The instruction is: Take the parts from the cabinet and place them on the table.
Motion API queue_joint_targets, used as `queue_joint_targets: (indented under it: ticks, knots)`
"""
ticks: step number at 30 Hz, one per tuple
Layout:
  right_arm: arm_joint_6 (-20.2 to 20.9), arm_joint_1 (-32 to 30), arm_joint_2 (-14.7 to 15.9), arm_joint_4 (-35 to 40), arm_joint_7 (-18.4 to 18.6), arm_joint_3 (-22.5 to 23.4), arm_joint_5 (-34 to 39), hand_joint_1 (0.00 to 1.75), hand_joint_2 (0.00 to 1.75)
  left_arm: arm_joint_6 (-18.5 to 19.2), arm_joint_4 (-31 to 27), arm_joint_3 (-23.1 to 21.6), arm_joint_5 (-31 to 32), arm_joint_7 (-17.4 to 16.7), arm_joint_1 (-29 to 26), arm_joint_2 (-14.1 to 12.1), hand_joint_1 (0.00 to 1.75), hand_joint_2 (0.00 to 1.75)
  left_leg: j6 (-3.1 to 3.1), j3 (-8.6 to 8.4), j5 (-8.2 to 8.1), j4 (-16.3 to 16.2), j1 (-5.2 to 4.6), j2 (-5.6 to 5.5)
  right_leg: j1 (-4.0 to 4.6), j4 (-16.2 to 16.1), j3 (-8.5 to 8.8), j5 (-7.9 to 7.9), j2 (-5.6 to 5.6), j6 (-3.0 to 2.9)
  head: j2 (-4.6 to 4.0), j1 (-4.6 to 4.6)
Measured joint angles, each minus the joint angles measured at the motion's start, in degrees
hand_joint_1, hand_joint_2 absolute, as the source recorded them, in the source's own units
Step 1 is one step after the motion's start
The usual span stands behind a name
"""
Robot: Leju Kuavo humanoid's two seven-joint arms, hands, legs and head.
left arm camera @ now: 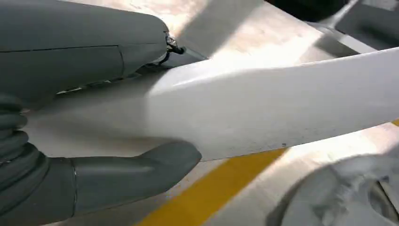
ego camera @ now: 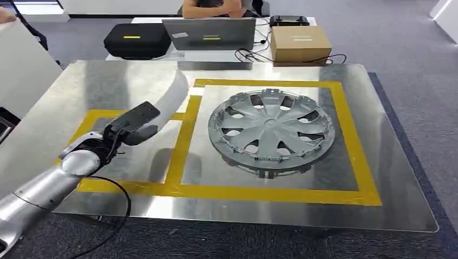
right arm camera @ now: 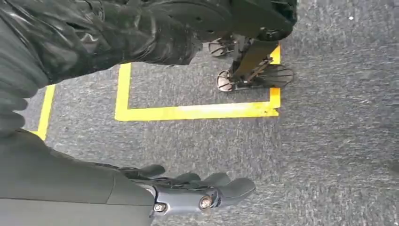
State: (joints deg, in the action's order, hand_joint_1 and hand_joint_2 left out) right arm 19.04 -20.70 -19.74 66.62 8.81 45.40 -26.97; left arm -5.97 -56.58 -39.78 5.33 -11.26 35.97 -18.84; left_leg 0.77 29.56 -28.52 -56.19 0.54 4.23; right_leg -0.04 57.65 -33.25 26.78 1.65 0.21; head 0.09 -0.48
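Head view: the robot's silver left arm reaches in from the lower left over a shiny metal table (ego camera: 378,216) marked with yellow tape (ego camera: 232,191) squares. Its left hand (ego camera: 132,127) grips a long, curved white part (ego camera: 175,89), held over the smaller taped square on the left; whether the part touches the table cannot be told. In the left wrist view the thick grey thumb (left arm camera: 141,172) presses under the white part (left arm camera: 282,108) and the rest of the hand lies over it, so the part is firmly clasped. Just to the right, inside the larger taped square, a grey wheel cover (ego camera: 271,130) lies flat on the table. Farther back, beyond the table's far edge, a second surface carries a black case (ego camera: 136,39), a grey laptop (ego camera: 209,33) and a cardboard box (ego camera: 300,43), with a person (ego camera: 213,7) seated behind. In the right wrist view, the right hand (right arm camera: 188,190) hangs over grey carpet (right arm camera: 329,141), fingers loosely curled and holding nothing.
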Motion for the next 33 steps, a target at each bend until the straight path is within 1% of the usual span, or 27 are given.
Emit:
queue_joint_targets:
  ticks: [4, 9, 13, 20, 21, 22, 23, 24, 29, 33]
  knots:
    - [-0.3, -0.3, 0.0, 0.0, 0.5, 0.0, 0.7, 0.0, 1.75, -1.4, 2.2, 1.2, -0.2, 0.8, -0.2, -1.3, 1.75, 1.75, 0.0, 0.01, 0.0, 0.0, 0.0, 0.0, 0.0, 0.0, -0.01, 0.0, 0.01, 0.0, 0.0, 0.02]
    - [-1.1, -0.8, 0.0, 0.1, 1.7, -0.2, 2.4, 0.0, 1.75, -3.5, 3.8, 2.6, 0.9, 0.8, -1.8, -2.8, 1.75, 1.75, 0.0, 0.03, 0.0, 0.0, 0.0, 0.0, 0.01, 0.0, -0.02, 0.02, 0.01, -0.01, 0.0, 0.0]
    - [-1.3, -1.3, 0.0, 0.4, 1.9, -0.7, 2.8, 0.0, 1.75, -3.7, 4.4, 3.4, 0.9, 0.8, -2.9, -3.7, 1.75, 1.75, 0.01, 0.06, 0.0, 0.0, 0.0, 0.0, 0.01, 0.0, -0.05, 0.03, 0.02, 0.0, 0.0, 0.0]
    - [-1.4, -1.4, 0.0, 0.4, 2.0, -1.2, 3.0, 0.0, 1.75, -3.6, 5.1, 4.3, 1.0, 0.8, -3.5, -4.0, 1.75, 1.75, 0.02, 0.07, -0.02, 0.0, -0.01, 0.0, 0.0, 0.0, -0.04, 0.03, 0.02, 0.0, 0.0, 0.02]
    - [-1.5, -1.4, 0.0, 0.4, 2.0, -1.2, 3.0, 0.0, 1.75, -3.6, 5.2, 4.3, 1.1, 0.8, -3.7, -4.2, 1.57, 1.75, 0.02, 0.07, -0.02, 0.0, -0.01, 0.0, 0.0, 0.0, -0.05, 0.03, 0.01, 0.0, 0.0, 0.0]
    - [-1.5, -1.5, 0.0, 0.4, 2.1, -1.2, 3.0, 0.0, 1.75, -3.5, 5.2, 4.3, 1.1, 0.8, -3.8, -4.3, 0.21, 1.75, 0.02, 0.07, -0.02, 0.0, -0.01, 0.0, 0.0, 0.0, -0.05, 0.03, 0.01, 0.0, 0.0, 0.02]
    - [-1.5, -1.5, 0.0, 0.4, 2.1, -1.2, 3.0, 0.0, 1.75, -3.1, 5.2, 4.3, 1.1, 0.8, -4.0, -4.4, 0.03, 1.75, 0.02, 0.07, -0.02, 0.0, -0.01, 0.0, 0.0, 0.0, -0.05, 0.03, 0.01, 0.0, 0.0, 0.0]
    - [-1.5, -1.5, 0.0, 0.5, 2.1, -1.2, 3.0, 0.0, 1.75, -2.5, 5.2, 4.3, 0.9, 0.8, -4.2, -4.5, 0.0, 1.75, 0.02, 0.07, -0.02, 0.0, -0.01, 0.0, 0.0, 0.0, -0.05, 0.03, 0.02, 0.0, 0.0, 0.0]
    - [-1.7, -1.5, -0.1, 0.8, 2.0, -1.3, 2.9, 0.0, 1.75, -1.1, 5.2, 4.4, 0.7, 1.2, -5.0, -5.0, 0.0, 1.75, 0.02, 0.07, -0.02, 0.0, 0.0, 0.0, 0.01, 0.0, -0.06, 0.03, 0.01, 0.0, 0.0, 0.04]
    - [-2.3, -1.7, -0.1, 1.3, 2.7, -1.3, 4.0, 0.0, 1.75, -1.6, 3.6, 5.0, 0.9, 2.6, -5.9, -5.2, 0.0, 1.75, 0.02, 0.07, -0.02, 0.0, 0.0, 0.0, 0.0, 0.0, -0.06, 0.03, 0.01, 0.0, 0.0, 0.02]
